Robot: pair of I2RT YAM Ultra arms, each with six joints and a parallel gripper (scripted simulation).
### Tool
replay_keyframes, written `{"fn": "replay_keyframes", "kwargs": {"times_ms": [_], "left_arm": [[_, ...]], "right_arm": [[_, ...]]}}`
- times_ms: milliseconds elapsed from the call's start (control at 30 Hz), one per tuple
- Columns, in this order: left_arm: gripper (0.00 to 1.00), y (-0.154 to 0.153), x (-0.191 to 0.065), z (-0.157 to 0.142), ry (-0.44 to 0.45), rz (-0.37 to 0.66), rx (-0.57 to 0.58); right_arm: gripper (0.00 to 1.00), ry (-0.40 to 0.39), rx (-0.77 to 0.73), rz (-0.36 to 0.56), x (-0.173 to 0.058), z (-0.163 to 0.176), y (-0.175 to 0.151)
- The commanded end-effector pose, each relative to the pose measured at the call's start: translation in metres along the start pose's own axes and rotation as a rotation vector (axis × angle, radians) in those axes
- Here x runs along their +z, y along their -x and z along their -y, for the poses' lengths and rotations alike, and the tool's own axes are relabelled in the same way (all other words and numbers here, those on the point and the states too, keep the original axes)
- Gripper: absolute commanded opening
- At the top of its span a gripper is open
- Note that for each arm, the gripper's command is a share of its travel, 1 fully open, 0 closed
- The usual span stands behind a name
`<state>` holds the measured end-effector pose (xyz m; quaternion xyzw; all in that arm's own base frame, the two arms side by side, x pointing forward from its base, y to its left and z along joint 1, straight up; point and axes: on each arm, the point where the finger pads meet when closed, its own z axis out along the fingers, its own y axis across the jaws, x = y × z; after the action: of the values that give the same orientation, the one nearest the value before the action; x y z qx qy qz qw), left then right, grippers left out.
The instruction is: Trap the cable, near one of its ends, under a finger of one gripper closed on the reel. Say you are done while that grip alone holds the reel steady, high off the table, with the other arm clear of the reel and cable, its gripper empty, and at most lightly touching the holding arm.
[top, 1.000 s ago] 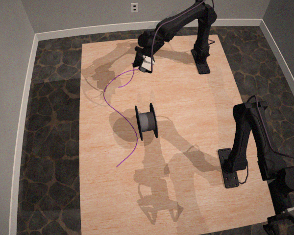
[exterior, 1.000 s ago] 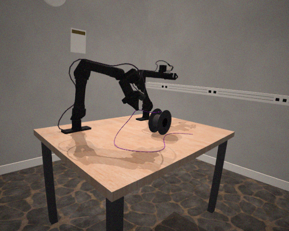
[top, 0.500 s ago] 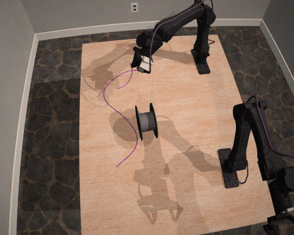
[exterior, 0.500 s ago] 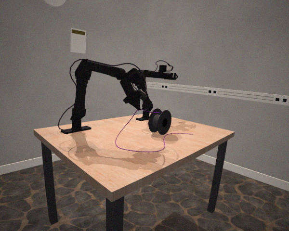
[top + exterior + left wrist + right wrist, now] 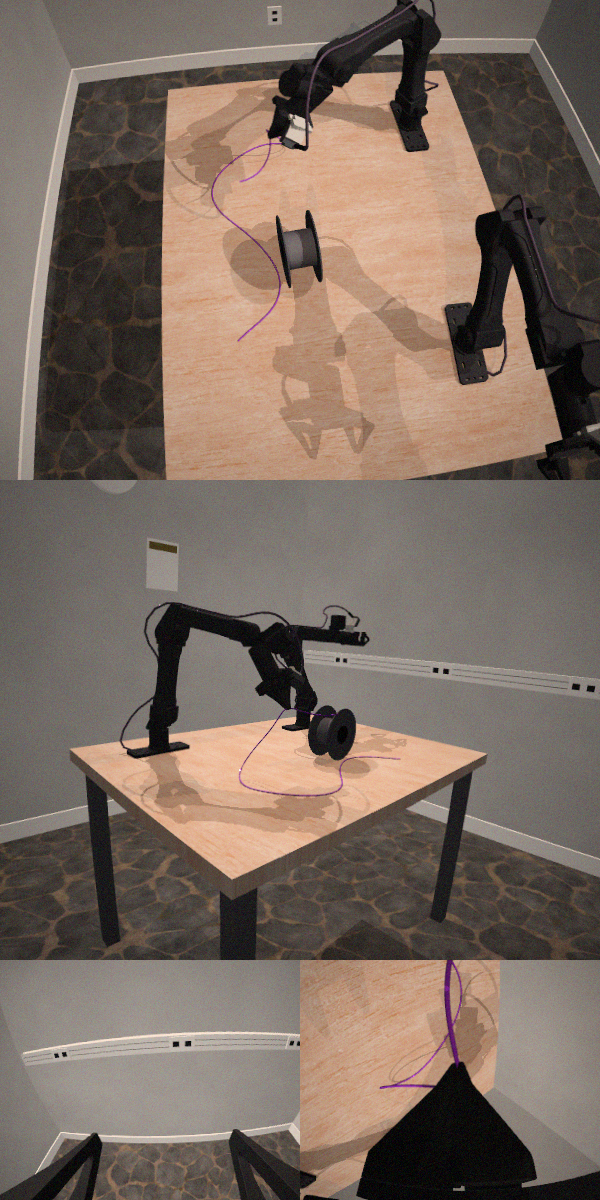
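Note:
A black reel [image 5: 300,247] [image 5: 332,732] with a grey core stands on its flanges in the middle of the table [image 5: 400,225] [image 5: 200,830]. A thin purple cable [image 5: 220,210] [image 5: 290,794] [image 5: 449,986] curves over the table and passes just beside one flange of the reel. My right gripper [image 5: 274,136] [image 5: 287,707] [image 5: 459,1068] is shut on the cable near one end and holds that part above the table, at the back, away from the reel. My left gripper [image 5: 163,1139] [image 5: 365,639] is open and empty, held high, level, facing the wall.
The two arm bases [image 5: 410,132] [image 5: 466,345] are bolted to the table along one side. The left arm [image 5: 520,280] folds out past the table edge. Stone-pattern floor and grey walls surround the table.

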<state>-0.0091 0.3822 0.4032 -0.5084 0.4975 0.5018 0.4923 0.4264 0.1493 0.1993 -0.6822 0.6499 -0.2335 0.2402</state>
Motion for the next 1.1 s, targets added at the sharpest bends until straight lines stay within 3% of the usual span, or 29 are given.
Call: {"fn": "replay_keyframes", "kwargs": {"times_ms": [0,267,733,1067], "left_arm": [[1.00,-0.001,0.001,0.000,0.005,0.005,0.006],[1.00,-0.001,0.001,0.000,0.005,0.005,0.006],[1.00,-0.001,0.001,0.000,0.005,0.005,0.006],[1.00,-0.001,0.001,0.000,0.005,0.005,0.006]], "right_arm": [[0.00,-0.024,-0.003,0.019,-0.011,0.004,0.000],[0.00,-0.023,-0.037,0.046,-0.011,-0.001,-0.003],[0.00,-0.025,-0.240,0.211,-0.030,-0.023,0.003],[0.00,-0.022,-0.264,0.230,-0.027,-0.024,0.002]]}}
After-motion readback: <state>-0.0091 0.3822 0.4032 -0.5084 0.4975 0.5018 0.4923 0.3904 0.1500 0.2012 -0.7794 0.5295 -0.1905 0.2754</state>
